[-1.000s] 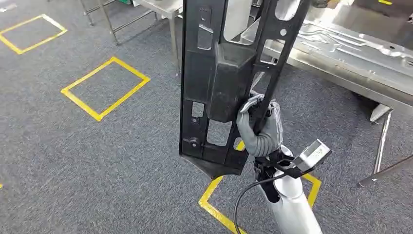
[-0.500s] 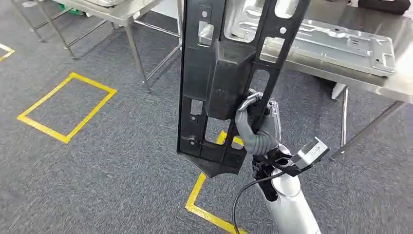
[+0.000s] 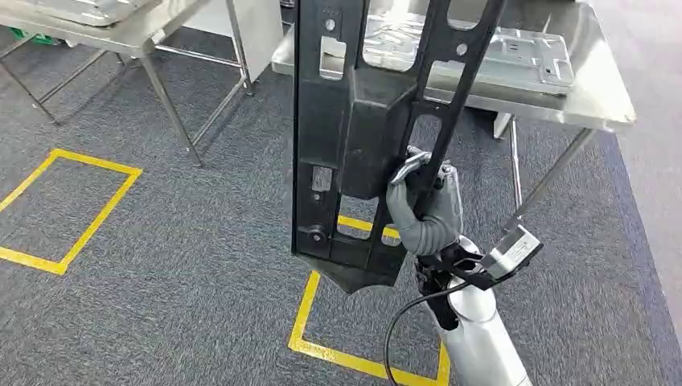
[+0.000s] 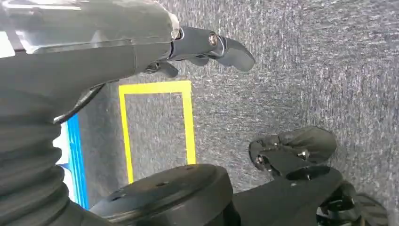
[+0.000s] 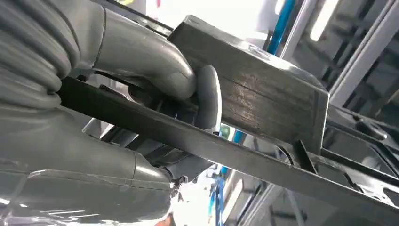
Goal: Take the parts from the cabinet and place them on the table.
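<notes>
A long black plastic part [image 3: 354, 121] with several cut-outs and a raised box in its middle stands upright in front of me. My right hand [image 3: 426, 213] grips one of its side bars from the right, fingers wrapped around the bar. In the right wrist view the hand [image 5: 141, 56] presses its thumb against the part's box [image 5: 268, 103]. Behind the part stands a steel table [image 3: 599, 92] with a silver stamped metal panel [image 3: 507, 48] lying on it. My left hand [image 4: 141, 42] hangs over the carpet, its fingers [image 4: 230, 49] stretched out and holding nothing.
A second steel table [image 3: 129, 28] stands at the back left on thin legs. Yellow tape squares [image 3: 80, 201] mark the grey carpet, and one [image 3: 310, 338] lies right below the part. The near table's slanted legs [image 3: 555, 173] reach toward my right arm.
The camera has turned: tables and floor marks have shifted left in the picture, and the table with the silver panel now stands straight behind the part. My right hand's hold on the part is unchanged.
</notes>
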`<act>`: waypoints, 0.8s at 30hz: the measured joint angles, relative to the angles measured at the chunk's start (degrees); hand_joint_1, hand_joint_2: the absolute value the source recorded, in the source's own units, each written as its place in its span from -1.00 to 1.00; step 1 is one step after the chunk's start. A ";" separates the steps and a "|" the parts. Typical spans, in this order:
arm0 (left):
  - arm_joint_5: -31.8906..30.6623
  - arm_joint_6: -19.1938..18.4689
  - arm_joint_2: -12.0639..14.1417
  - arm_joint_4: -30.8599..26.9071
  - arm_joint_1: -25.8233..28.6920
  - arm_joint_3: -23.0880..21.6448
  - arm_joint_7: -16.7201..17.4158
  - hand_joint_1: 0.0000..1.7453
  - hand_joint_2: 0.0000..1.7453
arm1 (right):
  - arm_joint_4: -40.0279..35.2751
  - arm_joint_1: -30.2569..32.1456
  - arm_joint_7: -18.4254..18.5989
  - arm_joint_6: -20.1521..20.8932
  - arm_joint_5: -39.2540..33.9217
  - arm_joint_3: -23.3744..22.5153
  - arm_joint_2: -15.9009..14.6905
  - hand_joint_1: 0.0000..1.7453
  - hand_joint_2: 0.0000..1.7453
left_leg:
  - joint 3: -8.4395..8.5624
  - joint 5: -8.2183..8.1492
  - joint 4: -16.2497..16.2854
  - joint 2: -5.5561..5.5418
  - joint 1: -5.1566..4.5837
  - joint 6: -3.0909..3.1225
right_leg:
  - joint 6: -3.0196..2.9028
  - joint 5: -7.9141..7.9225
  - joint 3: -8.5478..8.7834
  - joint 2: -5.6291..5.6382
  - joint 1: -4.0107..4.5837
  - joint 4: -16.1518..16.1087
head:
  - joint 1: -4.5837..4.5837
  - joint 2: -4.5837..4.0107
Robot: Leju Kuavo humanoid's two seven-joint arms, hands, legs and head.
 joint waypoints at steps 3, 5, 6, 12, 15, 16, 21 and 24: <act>-0.02 0.07 0.11 0.00 -0.20 0.00 0.04 -1.00 1.00 | -0.04 0.05 0.00 -0.02 -0.02 0.02 0.02 0.98 1.00 | 1.13 -0.83 -0.47 0.11 0.12 -1.07 | -0.85 0.22 0.94 2.28 -0.83 -1.12 | 0.00 0.00; -0.04 0.09 0.18 0.00 -0.10 0.00 0.04 -1.00 1.00 | 0.00 -0.37 -0.04 0.00 -0.04 0.04 0.09 0.98 1.00 | -1.38 -3.93 5.08 -4.19 0.17 -1.23 | -1.21 0.15 1.10 3.47 -0.77 -1.38 | -0.02 0.00; 0.07 0.09 0.18 0.00 -0.05 0.04 -0.11 -1.00 1.00 | 0.00 -0.29 -0.04 0.02 -0.09 0.09 0.15 0.98 1.00 | -4.07 -6.08 10.19 -4.84 0.17 -1.24 | -1.41 0.17 1.11 4.32 -0.71 -1.36 | -0.02 0.00; 0.11 0.07 0.15 0.00 -0.46 0.07 -0.04 -1.00 1.00 | 0.02 0.06 -0.02 0.07 -0.13 0.20 0.17 0.98 1.00 | -3.47 2.77 3.44 -7.84 0.07 -0.29 | -1.27 -0.22 1.58 9.60 -0.57 -0.82 | 0.00 0.00; 0.17 0.04 0.09 0.00 -0.47 0.13 -0.04 -1.00 1.00 | 0.04 0.04 0.00 0.07 -0.26 0.26 0.24 0.98 1.00 | -2.45 1.71 0.75 -10.06 0.07 0.23 | -0.23 0.18 0.41 11.36 -0.90 -0.51 | 0.00 0.00; 0.17 0.04 0.09 0.00 -0.61 0.13 -0.02 -1.00 1.00 | 0.02 0.17 0.02 0.07 -0.28 0.26 0.24 0.98 1.00 | -2.50 1.76 0.70 -9.63 -0.06 0.49 | 0.14 0.35 0.25 11.90 -1.09 -0.70 | -0.02 0.00; 0.11 0.04 -0.15 0.00 -0.29 0.13 -0.24 -1.00 1.00 | 0.00 -0.25 0.00 0.11 -0.53 0.39 0.15 0.98 1.00 | -1.80 2.30 -0.45 -6.03 0.36 2.06 | 1.37 -4.73 -4.48 4.71 -0.67 8.92 | 0.00 0.00; 0.13 0.00 -0.06 0.00 -0.17 0.15 -0.39 -1.00 1.00 | 0.09 0.15 0.04 0.09 -0.66 0.39 0.11 0.98 1.00 | -1.66 2.00 -0.42 -3.59 0.32 1.92 | 1.82 -6.45 -8.92 4.05 -1.35 17.11 | 0.00 0.00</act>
